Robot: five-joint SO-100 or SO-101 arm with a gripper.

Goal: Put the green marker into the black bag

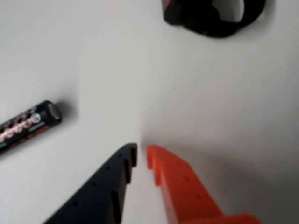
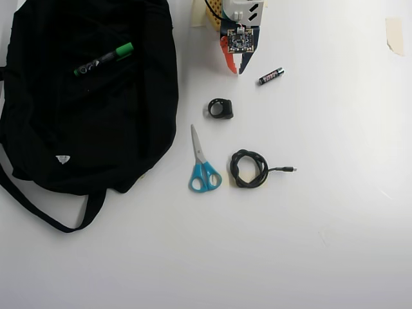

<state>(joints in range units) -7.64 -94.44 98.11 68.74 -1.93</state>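
since the green marker (image 2: 103,59) already lies on the black bag (image 2: 90,129), little is left: the gripper (image 2: 235,69), closed and empty, is best kept clear of the battery (image 2: 271,76) and the table (image 2: 335,212).

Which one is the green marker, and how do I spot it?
Find the big black bag at the overhead view's left. On its upper part lies the green marker, a slim dark pen with a bright green cap, the only green thing there.
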